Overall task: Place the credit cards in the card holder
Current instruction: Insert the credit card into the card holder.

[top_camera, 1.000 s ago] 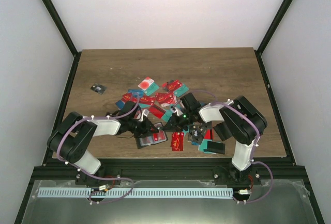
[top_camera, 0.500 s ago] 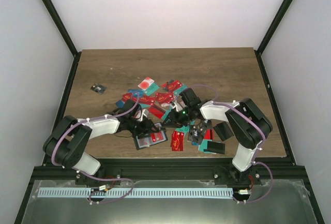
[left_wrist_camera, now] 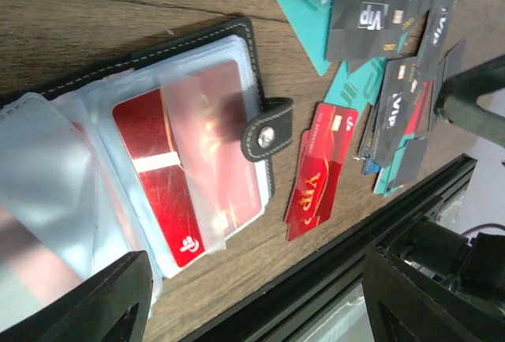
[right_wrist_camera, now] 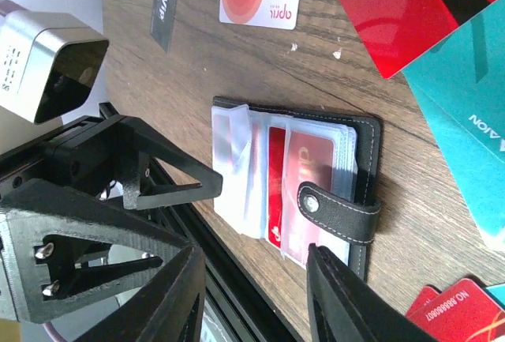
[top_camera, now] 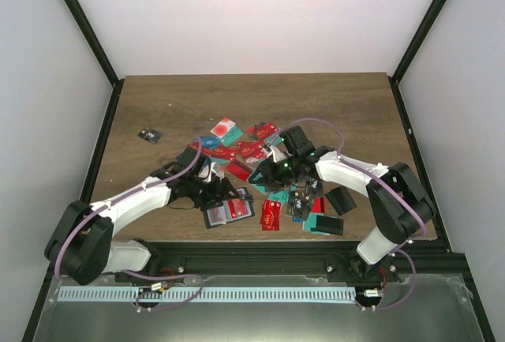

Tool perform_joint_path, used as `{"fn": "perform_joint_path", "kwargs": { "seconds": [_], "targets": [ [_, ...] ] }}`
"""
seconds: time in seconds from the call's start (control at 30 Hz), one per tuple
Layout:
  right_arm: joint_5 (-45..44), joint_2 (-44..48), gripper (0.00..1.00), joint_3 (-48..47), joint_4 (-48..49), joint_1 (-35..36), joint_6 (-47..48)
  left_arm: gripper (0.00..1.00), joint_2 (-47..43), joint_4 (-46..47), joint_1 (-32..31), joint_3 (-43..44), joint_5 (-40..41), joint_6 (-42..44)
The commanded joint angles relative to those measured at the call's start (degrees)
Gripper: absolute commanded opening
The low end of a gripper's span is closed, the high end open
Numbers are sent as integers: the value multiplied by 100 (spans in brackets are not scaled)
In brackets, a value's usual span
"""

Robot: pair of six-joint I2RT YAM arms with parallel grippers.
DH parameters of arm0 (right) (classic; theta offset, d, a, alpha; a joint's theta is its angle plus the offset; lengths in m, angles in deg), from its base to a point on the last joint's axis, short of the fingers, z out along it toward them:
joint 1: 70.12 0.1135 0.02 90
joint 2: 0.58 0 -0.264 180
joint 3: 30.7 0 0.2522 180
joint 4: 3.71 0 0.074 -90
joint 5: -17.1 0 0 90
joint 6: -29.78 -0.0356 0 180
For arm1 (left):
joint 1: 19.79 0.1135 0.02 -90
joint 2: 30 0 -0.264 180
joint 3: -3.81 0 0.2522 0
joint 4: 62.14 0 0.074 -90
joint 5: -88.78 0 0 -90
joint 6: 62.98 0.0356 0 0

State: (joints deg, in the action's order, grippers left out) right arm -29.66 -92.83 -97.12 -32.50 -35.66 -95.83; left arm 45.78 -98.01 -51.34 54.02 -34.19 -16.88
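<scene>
From the top view I see the card holder lying open on the worktop, close to the near edge, at about 6 o'clock of the heap of credit cards. My left gripper sits at roughly 11 o'clock of the holder. Its wrist camera shows the fingers spread wide with nothing between them. In that view the clear pockets are fanned out, a red card sits inside one of them, and the clasp tab lies folded over the pocket edge with its snap facing up. Just at 3 o'clock of the holder in the top view lies a loose red VIP card, apart from the holder and flat on the wood. My right gripper hangs at about 1 o'clock of the holder. Its fingers are parted by a moderate gap and pinch nothing, and the open holder shows on the worktop beyond them. From the right wrist I see one finger of the left gripper just beside the outermost clear pocket, but I cannot tell whether it touches. Two black flat cases lie at 3 o'clock of the heap, and a lone dark card lies well apart at 9 o'clock.
</scene>
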Motion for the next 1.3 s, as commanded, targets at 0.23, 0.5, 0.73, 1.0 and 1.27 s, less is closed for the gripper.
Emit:
{"fn": "perform_joint_path", "kwargs": {
  "seconds": [0.23,0.5,0.73,1.0,1.27],
  "targets": [
    [-139,661,42,220,-201,-69,11,75,-909,-1197,-9,458,448,364],
    [199,970,44,981,552,-64,-486,57,-1191,-1018,-22,130,479,365],
    [362,1059,44,1423,932,-55,-727,31,-1062,-460,-78,-232,399,356],
    [376,1034,44,1633,1230,37,-942,12,-506,-88,-164,-216,370,365],
    [393,720,44,1495,1422,215,-1017,8,62,84,-325,-133,421,515]
  ]
}}
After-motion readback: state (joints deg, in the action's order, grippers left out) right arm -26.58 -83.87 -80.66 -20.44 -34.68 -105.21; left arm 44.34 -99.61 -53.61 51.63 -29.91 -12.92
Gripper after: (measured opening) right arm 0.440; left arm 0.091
